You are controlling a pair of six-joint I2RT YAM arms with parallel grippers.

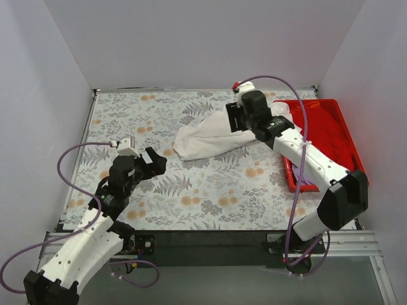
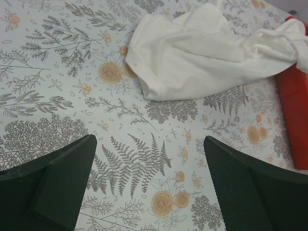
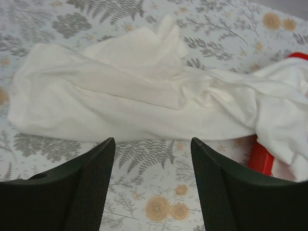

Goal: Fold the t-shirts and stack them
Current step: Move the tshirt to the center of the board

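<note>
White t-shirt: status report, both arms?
Left jaws open, empty, over tablecloth. Right jaws open, empty, still high above white t-shirt. Shirt unfolded, bunched, one end draped over red tray rim. Nothing blocking.

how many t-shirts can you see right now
1 for certain: the white t-shirt lies crumpled on the tablecloth, one end draped over the edge of the red tray. A red one may lie inside the tray, but red on red I cannot tell.

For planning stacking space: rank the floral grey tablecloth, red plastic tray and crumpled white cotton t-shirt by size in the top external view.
1. Floral grey tablecloth.
2. Red plastic tray.
3. White cotton t-shirt; right arm hides part of each.
</note>
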